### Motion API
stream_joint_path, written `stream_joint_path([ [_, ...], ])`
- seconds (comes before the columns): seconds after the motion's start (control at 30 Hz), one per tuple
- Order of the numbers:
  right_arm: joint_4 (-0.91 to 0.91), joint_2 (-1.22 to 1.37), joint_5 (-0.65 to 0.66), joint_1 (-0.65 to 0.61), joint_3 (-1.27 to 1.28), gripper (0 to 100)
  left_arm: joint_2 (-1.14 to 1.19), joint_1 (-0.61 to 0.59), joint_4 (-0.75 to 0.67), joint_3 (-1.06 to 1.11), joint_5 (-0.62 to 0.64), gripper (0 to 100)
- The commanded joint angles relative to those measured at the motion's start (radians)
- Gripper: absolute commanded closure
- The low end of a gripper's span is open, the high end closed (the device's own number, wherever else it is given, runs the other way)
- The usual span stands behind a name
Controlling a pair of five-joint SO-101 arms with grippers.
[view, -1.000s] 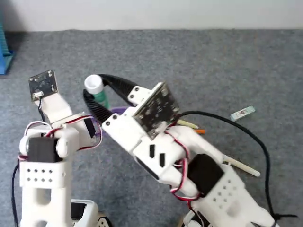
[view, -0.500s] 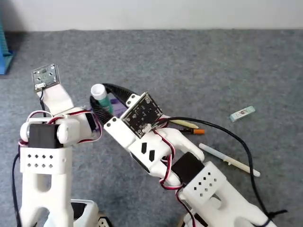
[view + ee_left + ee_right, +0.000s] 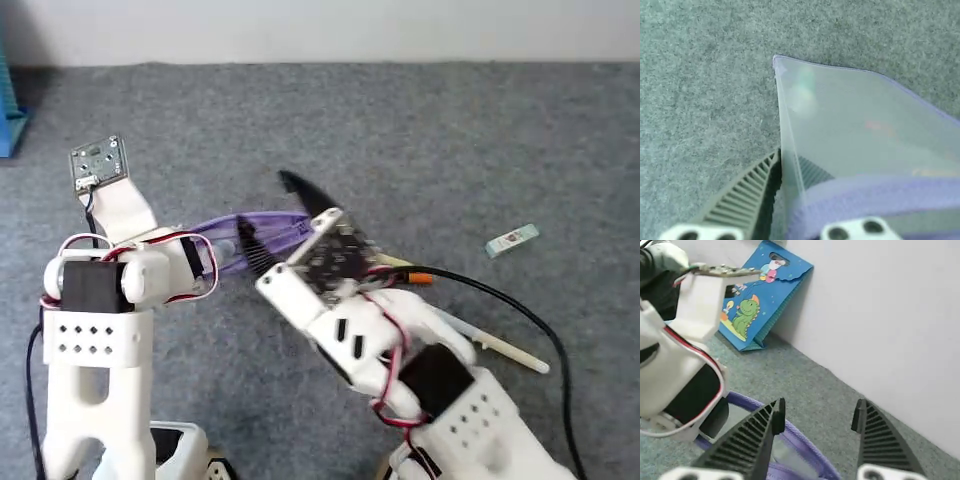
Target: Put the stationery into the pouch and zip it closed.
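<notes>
My left claw [image 3: 782, 197] is clamped on the pouch [image 3: 855, 125]. Its ribbed finger [image 3: 747, 197] presses against the clear wall close to the purple zip band [image 3: 875, 192]. From that grip the pouch runs out over the grey tabletop [image 3: 450, 140] to a corner that points away from me. A pale greenish blur shows through the plastic near that corner, and I cannot tell what it is.

My right claw [image 3: 817, 412] hangs just beside the pouch with its two black fingers [image 3: 747, 440] spread apart and nothing between them. The purple rim curves in a loop right under them. In the high view the pouch lies stretched between my two arms, one end at my left arm [image 3: 130, 275] and the other under my right claw's fingers.

Farther out on my right side, the remaining stationery lies on the tabletop, outside the pouch. An orange-tipped pen [image 3: 418, 277] sticks out just beside my right arm, and a long white pen [image 3: 505, 347] lies slantwise near it. A small pale block [image 3: 512, 240] sits well apart from both.

Beyond my left arm, a blue gift bag [image 3: 762, 295] with a green dinosaur on it leans against the white wall [image 3: 880, 315].
</notes>
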Motion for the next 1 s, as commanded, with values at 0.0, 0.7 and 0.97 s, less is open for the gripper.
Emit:
stream_joint_path([
  [0.0, 0.085, -0.082, -0.121, 0.151, -0.012, 77.9, 0.031, -0.008, 0.002, -0.015, 0.009, 99],
  [0.7, 0.573, 0.509, -0.468, 0.839, -0.167, 77.8, 0.029, -0.008, 0.002, 0.035, 0.003, 99],
  [0.97, 0.575, 0.908, -0.474, 0.963, -0.509, 77.8, 0.031, -0.002, 0.000, 0.028, 0.003, 99],
])
